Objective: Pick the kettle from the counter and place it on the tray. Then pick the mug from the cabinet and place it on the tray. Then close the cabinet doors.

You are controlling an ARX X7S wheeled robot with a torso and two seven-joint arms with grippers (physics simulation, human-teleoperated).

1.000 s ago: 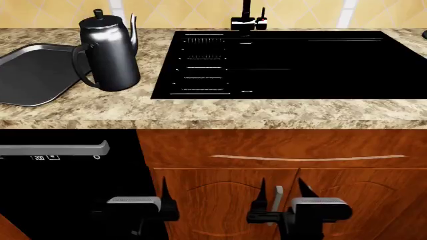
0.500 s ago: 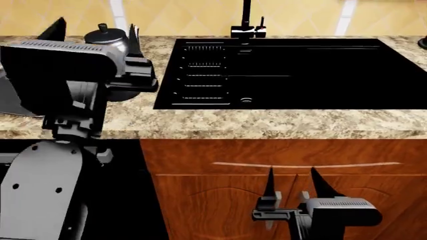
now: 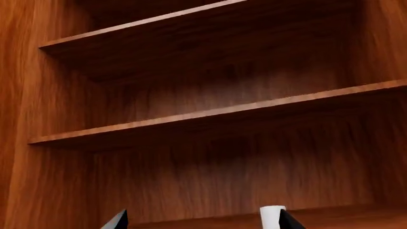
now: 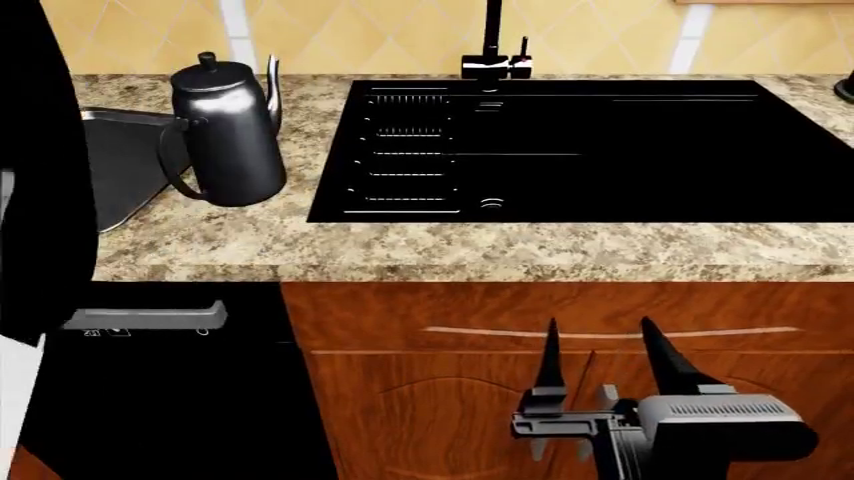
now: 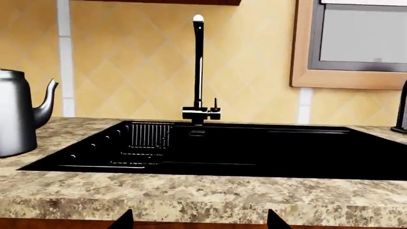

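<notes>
The dark-grey kettle (image 4: pixel 220 135) stands upright on the granite counter (image 4: pixel 441 250), touching or just beside the tray's near corner; it also shows in the right wrist view (image 5: pixel 16 124). The dark-grey tray (image 4: pixel 127 165) lies left of it, partly hidden by my left arm (image 4: pixel 40 170). The white mug (image 3: pixel 272 217) stands on the lowest cabinet shelf (image 3: pixel 210 220) in view. My left gripper (image 3: pixel 203 225) is open and empty, facing the shelves, with the mug beyond one fingertip. My right gripper (image 4: pixel 601 365) is open and empty, below the counter's front edge, before the lower cupboard doors.
A black inset sink (image 4: pixel 574 140) with a faucet (image 4: pixel 494 45) fills the counter right of the kettle. Wooden lower cupboard doors (image 4: pixel 441 400) sit below the counter. A black appliance with a grey handle (image 4: pixel 147 318) is lower left. The upper cabinet shelves (image 3: pixel 216 112) are bare.
My left arm has swung up from in front of the kettle to the head view's left edge, uncovering the kettle. My right gripper has risen slightly.
</notes>
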